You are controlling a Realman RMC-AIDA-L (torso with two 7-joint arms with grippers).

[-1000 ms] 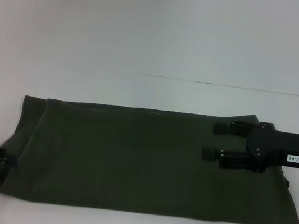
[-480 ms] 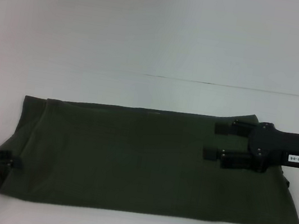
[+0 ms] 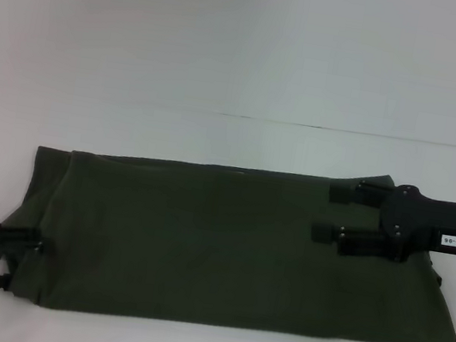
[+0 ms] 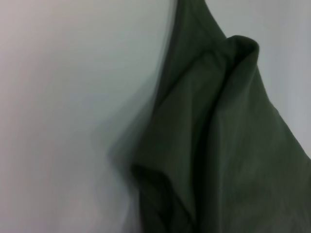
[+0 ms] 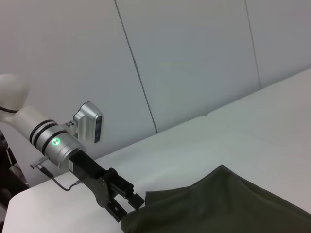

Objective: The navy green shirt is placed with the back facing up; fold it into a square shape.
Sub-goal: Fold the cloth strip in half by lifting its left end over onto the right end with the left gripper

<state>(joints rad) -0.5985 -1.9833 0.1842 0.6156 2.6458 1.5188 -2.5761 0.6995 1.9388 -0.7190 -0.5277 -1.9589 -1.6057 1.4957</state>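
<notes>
The navy green shirt point(image 3: 200, 236) lies flat as a long folded band across the white table point(image 3: 227, 67). My left gripper point(image 3: 18, 261) is at the band's near left corner, open, with the cloth edge between its fingers. The left wrist view shows that corner point(image 4: 233, 145) close up, bunched into soft folds. The right wrist view looks along the shirt point(image 5: 218, 204) to the left gripper point(image 5: 127, 206) at its far end. My right gripper point(image 3: 323, 211) is over the right part of the band, open, its fingers pointing left along the cloth.
A thin seam point(image 3: 347, 131) crosses the table behind the shirt. Bare tabletop lies behind and in front of the band. A panelled wall point(image 5: 194, 63) rises beyond the table's edge in the right wrist view.
My left gripper has moved right, onto the shirt's near left corner, and the cloth edge there has shifted in slightly. The right gripper has barely moved.
</notes>
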